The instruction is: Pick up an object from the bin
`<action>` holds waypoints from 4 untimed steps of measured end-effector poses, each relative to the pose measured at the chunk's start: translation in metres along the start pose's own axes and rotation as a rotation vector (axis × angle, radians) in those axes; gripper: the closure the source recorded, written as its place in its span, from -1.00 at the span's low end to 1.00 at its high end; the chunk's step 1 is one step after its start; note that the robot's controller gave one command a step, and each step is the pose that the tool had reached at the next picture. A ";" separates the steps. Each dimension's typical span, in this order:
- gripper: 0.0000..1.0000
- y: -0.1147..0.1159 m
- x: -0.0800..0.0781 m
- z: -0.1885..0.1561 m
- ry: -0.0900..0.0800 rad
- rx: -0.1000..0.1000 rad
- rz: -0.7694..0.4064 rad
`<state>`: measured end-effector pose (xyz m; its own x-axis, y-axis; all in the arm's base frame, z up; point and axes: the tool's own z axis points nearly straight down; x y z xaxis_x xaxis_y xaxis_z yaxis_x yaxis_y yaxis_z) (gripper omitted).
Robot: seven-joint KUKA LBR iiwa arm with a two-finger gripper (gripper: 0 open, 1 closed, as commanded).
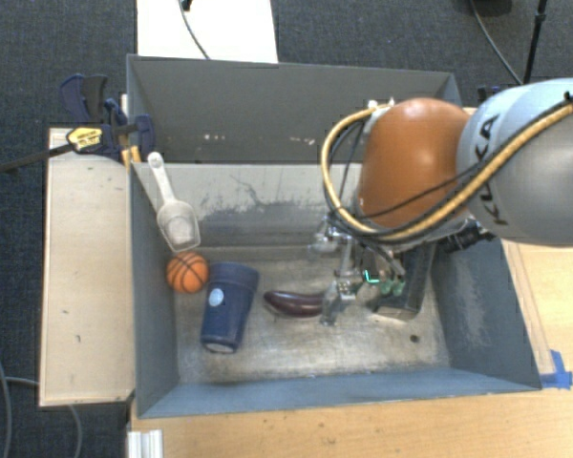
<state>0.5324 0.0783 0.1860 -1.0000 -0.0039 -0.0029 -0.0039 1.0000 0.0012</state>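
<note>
Your claw (332, 305) sits low on the bin (267, 113) floor, just beside the right end of a dark purple aubergine-shaped thing (292, 302); apart or together, you cannot tell. Nothing looks lifted, so gripping and raising remain. Left of it lie a navy cylinder (227, 311), its pale label unreadable, and an orange ball (187, 272); the arm (544, 160) reads KUKA

one camera, high over the grey metal bin (286, 103), looking down, tilted a little from the near side: far wall's inner face shows broad, near wall a narrow band. whole bin in frame, filling most of it, dark floor (38, 55) at the margins. arm (525, 170) enters from the right, its orange cover (411, 160) nearest the lens, masking part of the bin's right half
</note>
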 end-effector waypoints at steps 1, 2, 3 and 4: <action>1.00 0.006 0.007 0.104 -0.001 0.000 0.026; 1.00 0.006 0.007 0.104 -0.001 0.000 0.028; 1.00 0.001 0.005 -0.012 0.000 0.000 0.058; 1.00 0.001 0.005 -0.012 0.001 0.000 0.059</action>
<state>0.5270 0.0795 0.1977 -0.9985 0.0549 -0.0023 0.0549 0.9985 0.0011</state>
